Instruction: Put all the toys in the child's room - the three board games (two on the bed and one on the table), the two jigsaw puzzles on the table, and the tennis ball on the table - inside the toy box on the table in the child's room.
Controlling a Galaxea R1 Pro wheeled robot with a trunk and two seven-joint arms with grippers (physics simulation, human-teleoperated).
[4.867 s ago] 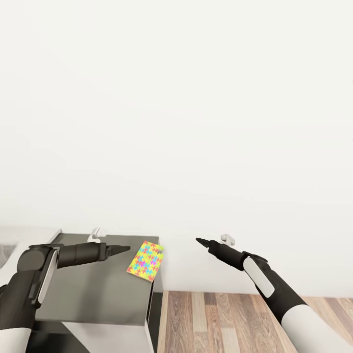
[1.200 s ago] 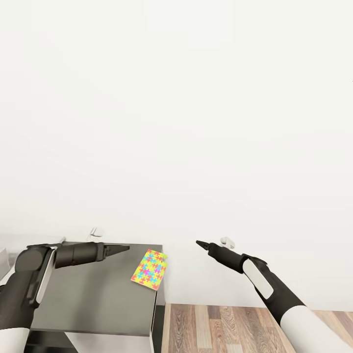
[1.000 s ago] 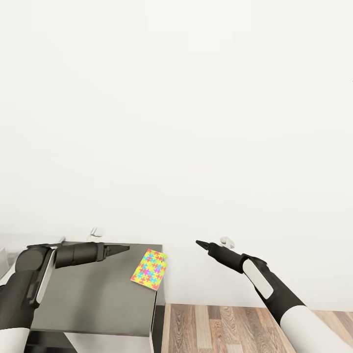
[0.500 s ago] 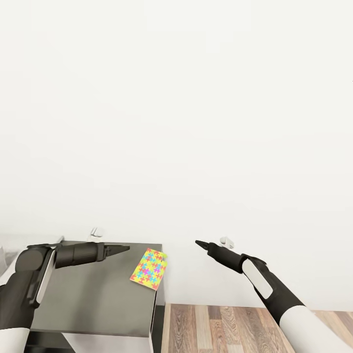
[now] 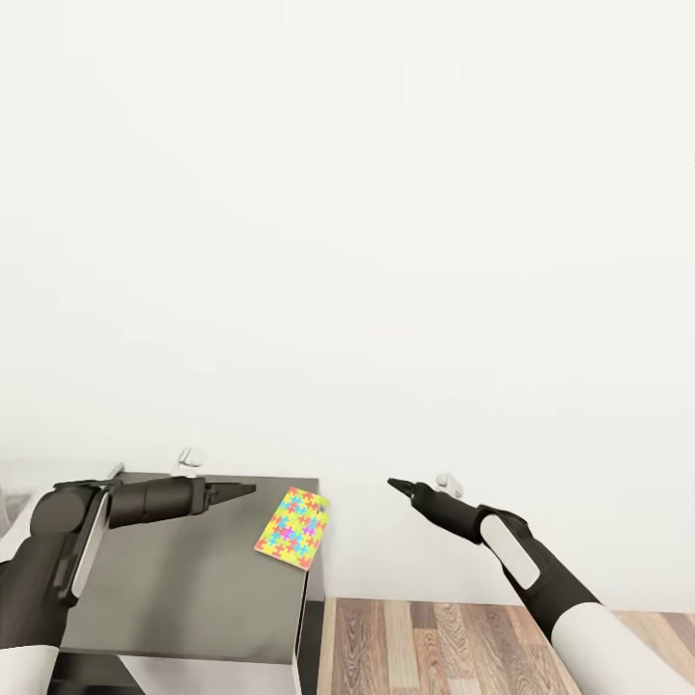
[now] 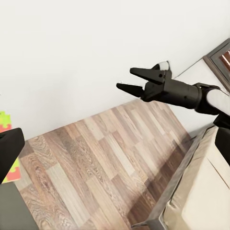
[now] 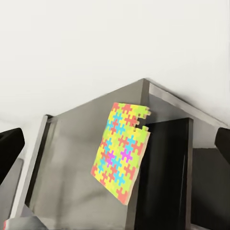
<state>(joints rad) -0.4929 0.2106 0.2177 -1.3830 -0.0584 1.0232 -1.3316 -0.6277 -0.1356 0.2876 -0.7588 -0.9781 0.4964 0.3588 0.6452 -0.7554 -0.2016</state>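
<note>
Barely anything moved lately, right gripper (image 5: 394,483) dipped a hair. Puzzle (image 5: 291,528) sits at the dark cabinet's (image 5: 183,589) far right corner. Right jaws part open; left gripper (image 5: 246,490) can't tell.

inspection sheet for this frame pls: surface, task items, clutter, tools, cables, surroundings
Surface: dark grey cabinet top, beside a white wall.
Job's things: one jigsaw puzzle lying at the cabinet's right edge, a corner overhanging; a beige bed in the left wrist view.
Clutter: nothing seen.
Tools: left tool above the cabinet, empty, jaw state unclear; right tool open, empty, out over the floor.
Cables: nothing seen.
Surroundings: wood floor, plain white wall.
</note>
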